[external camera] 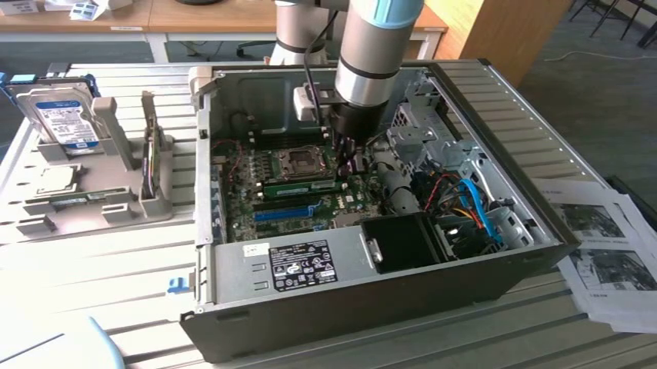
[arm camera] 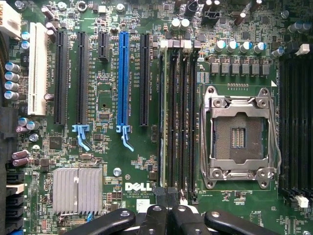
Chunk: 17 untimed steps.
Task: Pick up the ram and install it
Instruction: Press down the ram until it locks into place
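Worktop [external camera: 113, 269]: pale slatted surface carrying the computer case, a grey holder and printed sheets.
Computer case [external camera: 493, 100]: lies open on its side in the middle of the exterior view, motherboard facing up.
Arm [external camera: 371, 54]: comes down from 12 o'clock into the open case, ending over the memory slots.
Motherboard [arm camera: 132, 166]: green board with an empty processor socket [arm camera: 238, 134] and a long blue slot [arm camera: 122, 81].
Grey holder [external camera: 92, 192]: stands at 9 o'clock of the case in the exterior view, with a hard drive [external camera: 61, 115] upright in it.
Printed sheets [external camera: 605, 254]: lie at 4 o'clock of the case.
Ram [external camera: 303, 186]: a green stick lying along the slots just at 6 o'clock of the processor socket in the exterior view; in the wrist view it stands edge-on in its slot [arm camera: 168, 112].
Pincer [arm camera: 166, 208]: closed, black fingertips [arm camera: 155, 215] pressed together right at the near end of the ram, with nothing between them.
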Each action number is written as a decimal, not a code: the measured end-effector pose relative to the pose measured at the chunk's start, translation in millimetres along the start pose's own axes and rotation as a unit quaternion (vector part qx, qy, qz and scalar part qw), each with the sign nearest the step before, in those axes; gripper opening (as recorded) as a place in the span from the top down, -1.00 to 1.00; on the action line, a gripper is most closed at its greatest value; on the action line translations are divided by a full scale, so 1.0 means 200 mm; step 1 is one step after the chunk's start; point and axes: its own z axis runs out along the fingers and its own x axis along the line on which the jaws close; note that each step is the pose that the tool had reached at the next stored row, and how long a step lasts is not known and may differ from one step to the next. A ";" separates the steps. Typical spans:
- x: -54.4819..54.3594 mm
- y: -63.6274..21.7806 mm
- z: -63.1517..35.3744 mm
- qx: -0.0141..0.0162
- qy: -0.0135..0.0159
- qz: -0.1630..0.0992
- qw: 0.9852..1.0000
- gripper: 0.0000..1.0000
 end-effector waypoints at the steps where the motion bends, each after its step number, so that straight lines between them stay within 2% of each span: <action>1: 0.00 0.000 0.000 0.000 0.000 0.000 1.000 0.81; 17: 0.00 0.000 0.008 0.000 0.000 0.000 1.000 0.81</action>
